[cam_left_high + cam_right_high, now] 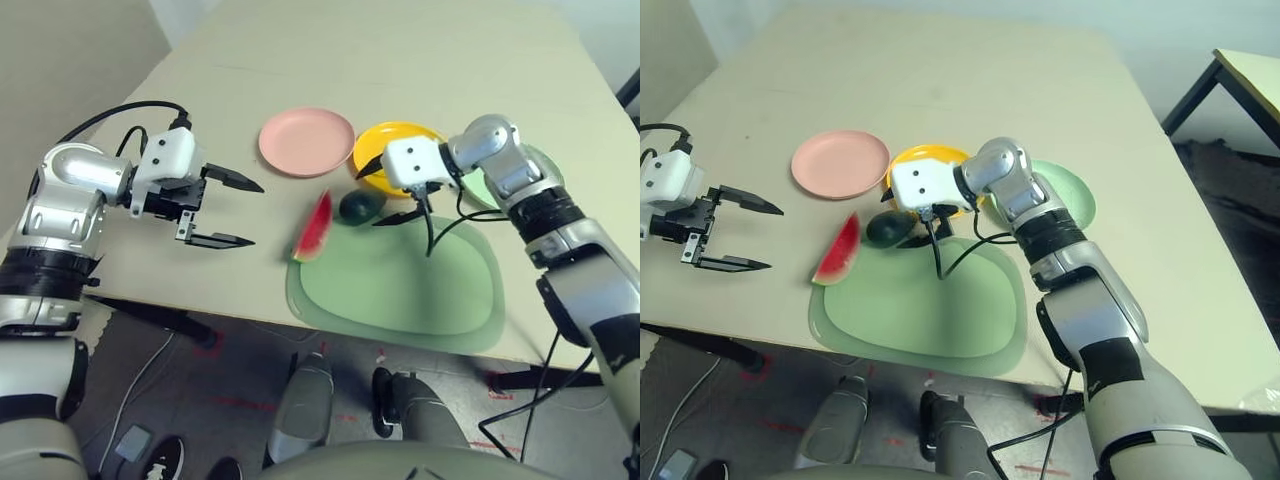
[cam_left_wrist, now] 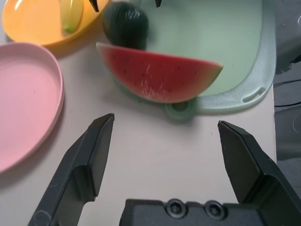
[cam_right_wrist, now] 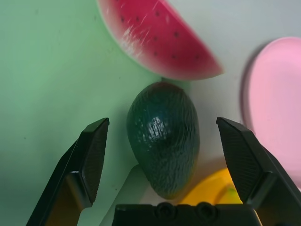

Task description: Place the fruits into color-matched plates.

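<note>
The red watermelon wedge (image 1: 314, 228) lies on the left edge of the pale green mat (image 1: 400, 285). Beside it the dark green avocado (image 1: 361, 206) rests at the mat's far edge, against the yellow plate (image 1: 400, 137). My right gripper (image 3: 162, 125) hangs open over the avocado, one finger on each side and neither touching. The banana (image 2: 70, 16) lies in the yellow plate. The pink plate (image 1: 306, 141) is bare. The mint green plate (image 1: 1065, 190) is partly hidden behind my right arm. My left gripper (image 1: 257, 214) stands open to the left of the watermelon, holding nothing.
The table's near edge runs just in front of the mat, and its left edge lies under my left arm. A black cable (image 1: 440, 225) dangles from my right wrist over the mat. Bare tabletop stretches beyond the plates.
</note>
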